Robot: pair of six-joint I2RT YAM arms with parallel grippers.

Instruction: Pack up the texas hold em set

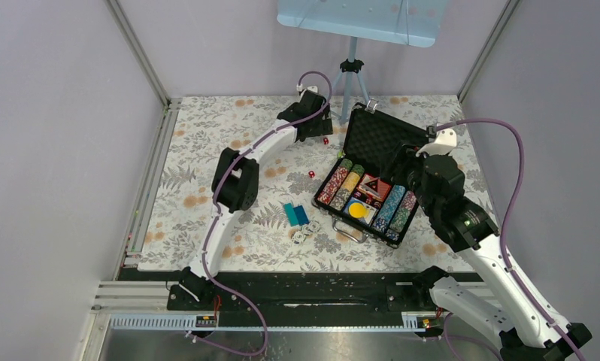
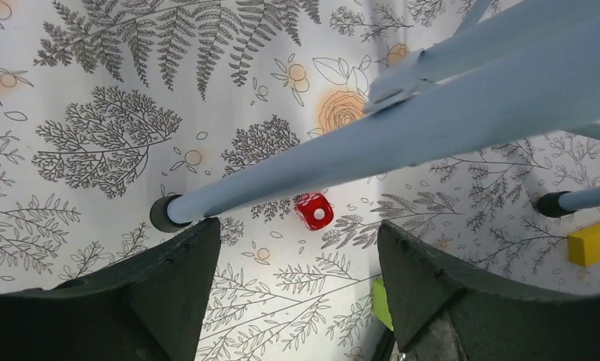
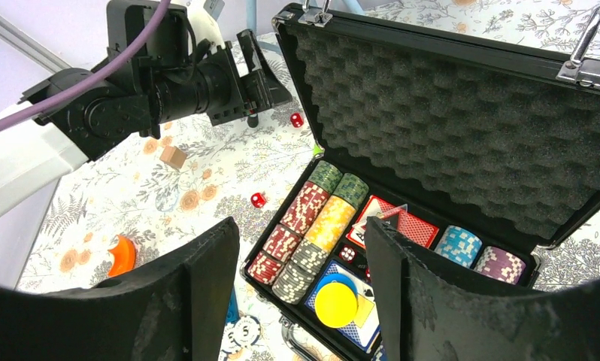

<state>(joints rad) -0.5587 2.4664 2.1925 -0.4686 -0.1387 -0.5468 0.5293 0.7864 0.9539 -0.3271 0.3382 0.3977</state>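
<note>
Where the right arm (image 1: 462, 218) crosses, the case lid (image 1: 376, 139) is hidden.

Packing unfinished: the black case (image 1: 380, 139) of the hold'em set lies open on the floral tabletop (image 1: 207, 150), its foam-lined lid (image 3: 462, 113) standing raised at the back. Rows of poker chips (image 3: 312, 226) in red, yellow, green, grey, blue and purple fill the tray, flanking playing cards (image 3: 402, 224) and a yellow disc (image 3: 336, 303). A red die (image 3: 259, 199), a second die (image 3: 297, 119) and some white chips (image 3: 246, 331) lie loose outside, left of the case.
</note>
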